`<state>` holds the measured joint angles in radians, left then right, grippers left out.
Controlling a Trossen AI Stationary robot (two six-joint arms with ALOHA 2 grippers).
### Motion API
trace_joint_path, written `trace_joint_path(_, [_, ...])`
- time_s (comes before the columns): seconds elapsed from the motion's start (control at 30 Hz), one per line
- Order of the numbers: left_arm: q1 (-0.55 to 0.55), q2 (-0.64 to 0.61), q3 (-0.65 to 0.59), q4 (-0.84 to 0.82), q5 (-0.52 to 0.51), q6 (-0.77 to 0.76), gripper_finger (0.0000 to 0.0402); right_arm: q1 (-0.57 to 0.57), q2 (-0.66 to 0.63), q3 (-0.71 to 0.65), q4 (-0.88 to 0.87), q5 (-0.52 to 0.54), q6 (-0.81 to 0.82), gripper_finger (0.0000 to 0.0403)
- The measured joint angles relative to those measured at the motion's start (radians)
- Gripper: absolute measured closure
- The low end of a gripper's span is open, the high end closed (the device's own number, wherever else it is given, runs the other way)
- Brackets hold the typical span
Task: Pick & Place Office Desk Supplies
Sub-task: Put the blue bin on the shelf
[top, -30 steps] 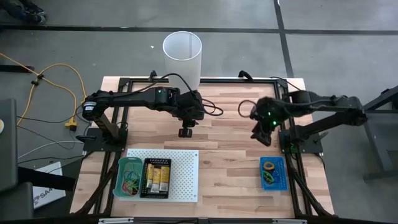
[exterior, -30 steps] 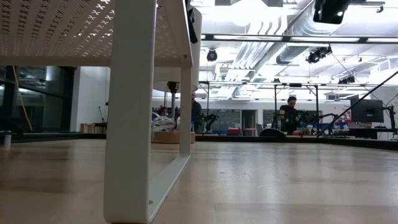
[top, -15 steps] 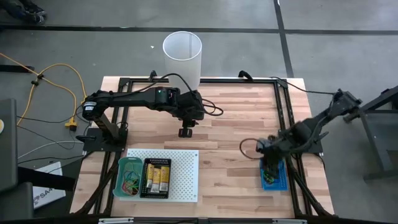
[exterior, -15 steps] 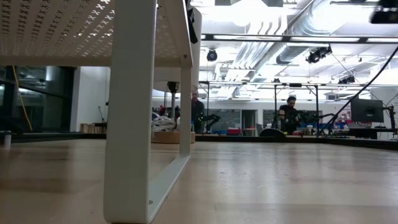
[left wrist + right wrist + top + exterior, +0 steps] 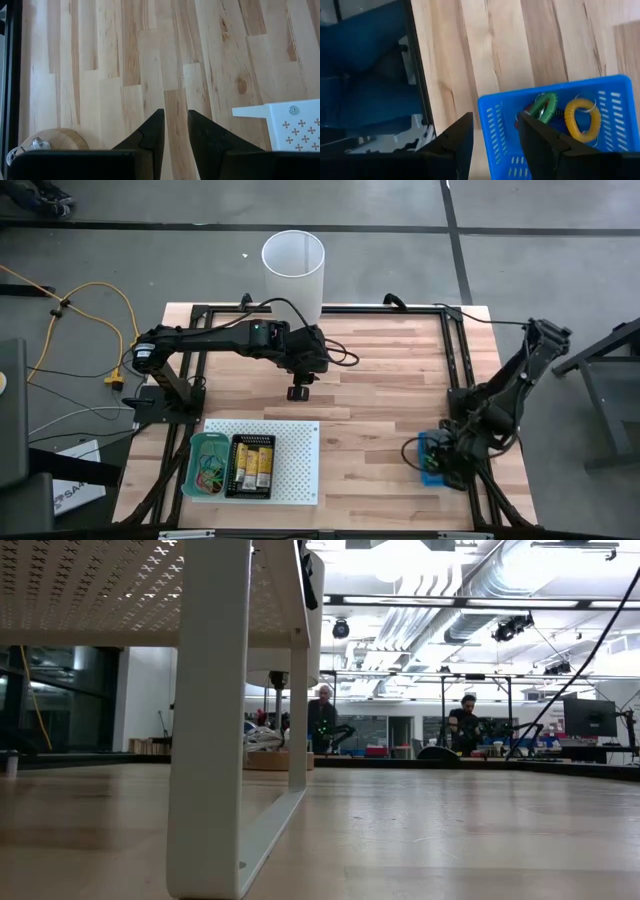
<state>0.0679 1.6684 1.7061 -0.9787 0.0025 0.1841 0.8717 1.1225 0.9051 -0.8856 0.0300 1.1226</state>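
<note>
Your counter [image 5: 370, 380] is a bare butcher-block surface inside a black frame, with the tall white cylinder [image 5: 293, 268] standing at its far edge. Near you sits the white perforated board [image 5: 295, 448], carrying a green tray [image 5: 196, 448] of coloured loops and a black tray [image 5: 252, 466] holding yellow-orange packets [image 5: 253, 464].

At the right near corner of the counter is the blue basket [image 5: 555, 130]. The right wrist view shows a green ring loop [image 5: 543, 106] and a yellow ring loop [image 5: 580, 119] lying inside it, close together, with something dark red between the green loop and your finger that I cannot identify.

Your right end effector [image 5: 495, 142] hangs over the basket's edge with its fingers apart and nothing between them. One finger is over the wood outside the basket, the other over the inside. As it stands, closing would likely pinch the plastic wall, not a loop. Shift the end effector further in over the basket so the green loop's band sits between the fingers, then descend straight and close on one side of the ring only. Keep clear of the yellow loop, since the two lie near enough to drag together.

Your left end effector [image 5: 175, 130] waits above bare wood mid-counter, fingers slightly apart and holding nothing, a corner of the perforated board just ahead of it.
</note>
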Motion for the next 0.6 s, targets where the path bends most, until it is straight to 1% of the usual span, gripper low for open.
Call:
trace_joint_path(0.23, [0.0, 0.0, 0.0, 0.0, 0.0, 0.0, 0.0322, 0.09, 0.04, -0.01, -0.016, 0.006, 0.081, 0.0261])
trace_joint_path(0.37, [0.0, 0.0, 0.0, 0.0, 0.0, 0.0, 0.0322, 0.142, 0.104, -0.01, -0.011, 0.005, 0.085, 0.0261])
trace_joint_path(0.6, [0.0, 0.0, 0.0, 0.0, 0.0, 0.0, 0.0322, 0.215, 0.232, -0.009, 0.057, -0.008, 0.079, 0.0261])
